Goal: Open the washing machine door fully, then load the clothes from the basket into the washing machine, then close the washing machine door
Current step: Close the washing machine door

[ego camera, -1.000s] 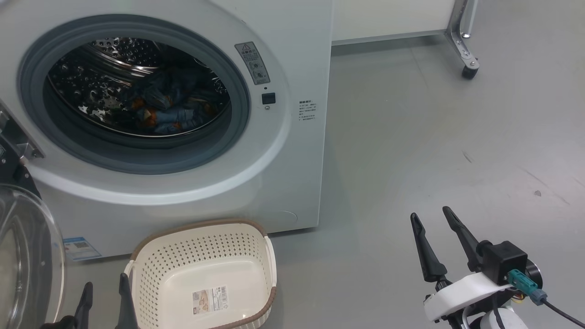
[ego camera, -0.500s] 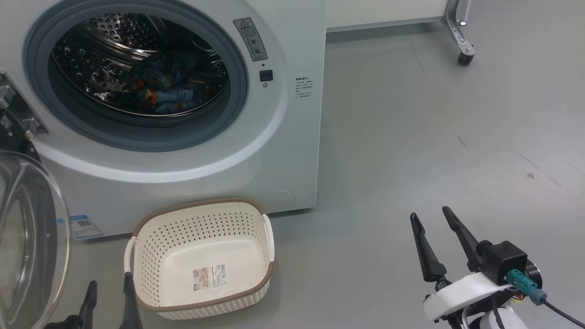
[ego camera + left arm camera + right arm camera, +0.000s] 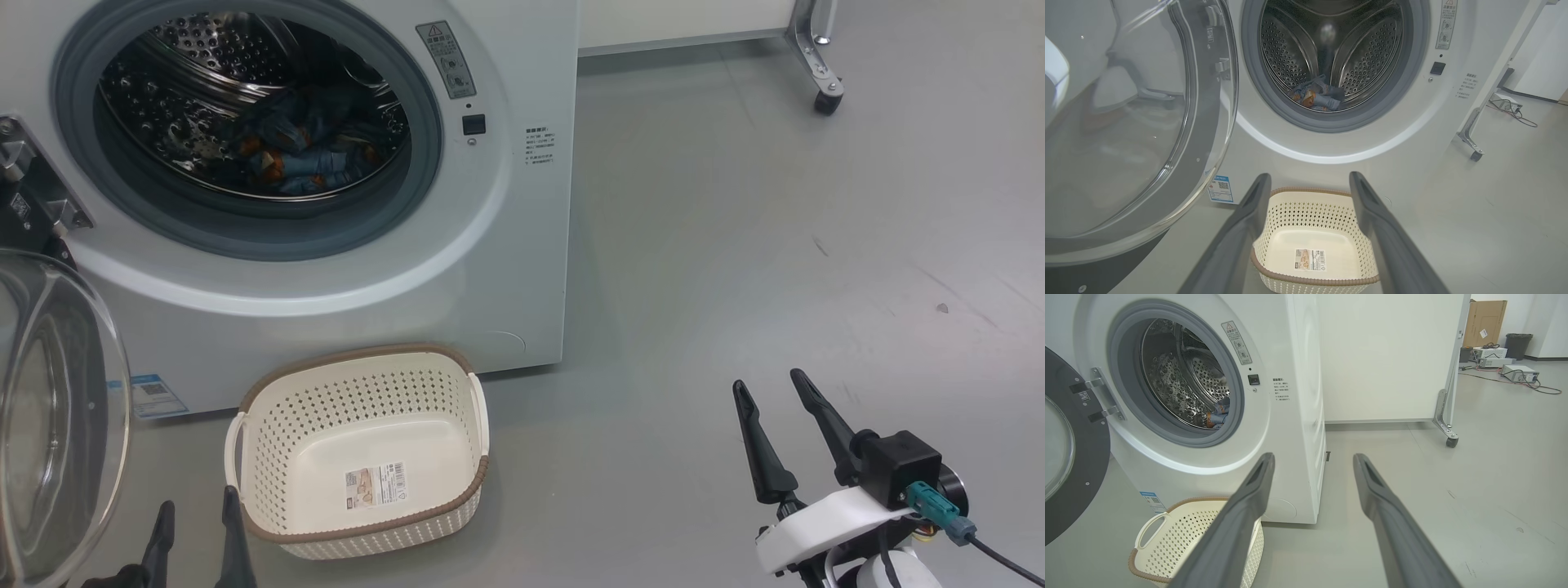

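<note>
1. The big white front-loading washing machine (image 3: pixel 522 245) stands on the grey floor (image 3: pixel 735 245). Its round black-ringed glass door (image 3: pixel 57 425) is swung wide open to my left on its hinge.

2. The light blue clothes with orange-brown patches (image 3: pixel 310 147) lie in a heap at the bottom of the perforated steel drum (image 3: pixel 180 98), behind the grey rubber gasket (image 3: pixel 245 233). They are well apart from both pairs of fingers.

3. The small cream-white perforated basket with the brown rim (image 3: pixel 359 535) sits on the floor just in front of the machine's lower front edge, right of the blue label sticker (image 3: pixel 155 396). I see nothing in it but the barcode sticker (image 3: pixel 375 486) on its base.

4. The left gripper (image 3: pixel 197 500) is at the lower left of the head view with its fingers spread and nothing between them. Its inner fingertip lies right at the basket's near left corner, and I cannot tell whether it touches the rim. In the left wrist view the basket shows between and beyond the two fingers, and the open door is to their left.

5. The right gripper (image 3: pixel 767 380) hangs over bare floor, well to the right of the basket and the machine. Its fingers are spread and hold nothing. In the right wrist view the basket's corner shows behind the left-hand finger.
</note>
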Controlling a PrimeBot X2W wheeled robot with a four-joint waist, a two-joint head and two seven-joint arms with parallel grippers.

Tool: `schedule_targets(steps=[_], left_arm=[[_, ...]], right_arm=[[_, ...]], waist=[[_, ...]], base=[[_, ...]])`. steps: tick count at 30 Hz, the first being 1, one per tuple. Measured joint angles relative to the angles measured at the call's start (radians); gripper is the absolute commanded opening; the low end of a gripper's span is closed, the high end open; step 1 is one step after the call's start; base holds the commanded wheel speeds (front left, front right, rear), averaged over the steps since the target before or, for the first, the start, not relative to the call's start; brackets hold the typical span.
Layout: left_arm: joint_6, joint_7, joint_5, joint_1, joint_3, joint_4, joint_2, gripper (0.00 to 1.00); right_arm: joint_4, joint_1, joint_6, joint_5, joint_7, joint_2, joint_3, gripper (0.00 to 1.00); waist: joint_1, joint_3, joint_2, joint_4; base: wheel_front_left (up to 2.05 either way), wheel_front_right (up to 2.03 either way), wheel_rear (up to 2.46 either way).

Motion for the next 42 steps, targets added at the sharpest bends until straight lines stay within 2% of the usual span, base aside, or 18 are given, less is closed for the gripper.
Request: schedule_targets(steps=[11, 20, 25, 33, 42], left_arm=[[0.008, 0.0, 0.0, 0.001, -0.016, -0.008, 0.001, 1.0], [0.009, 0.0, 0.0, 0.001, -0.035, -0.008, 0.0, 1.0], [0.016, 0.0, 0.0, 0.0, -0.041, -0.01, 0.0, 1.0], [0.053, 0.0, 0.0, 0.008, -0.019, -0.036, 0.0, 1.0], [0.07, 0.0, -0.01, 0.04, -0.009, -0.052, 0.001, 1.0]], right_arm=[[0.0, 0.0, 0.0, 0.0, 0.0, 0.002, -0.011, 1.0], [-0.004, 0.001, 0.0, 0.0, 0.0, 0.0, -0.03, 1.0], [-0.006, 0.001, 0.0, 0.0, 0.0, -0.008, -0.036, 1.0], [-0.002, -0.001, 0.0, 0.0, 0.0, -0.013, 0.021, 1.0], [0.01, -0.004, 0.0, 0.006, 0.0, -0.014, 0.043, 1.0]], waist=[[0.0, -0.008, 0.0, 0.007], [0.0, -0.013, 0.0, 0.054], [0.0, -0.019, 0.0, 0.1], [0.0, -0.038, 0.0, 0.211], [0.0, -0.063, 0.0, 0.334]], base=[[0.0, 0.0, 0.0], [0.0, 0.0, 0.0], [0.0, 0.0, 0.0], [0.0, 0.0, 0.0], [0.0, 0.0, 0.0]])
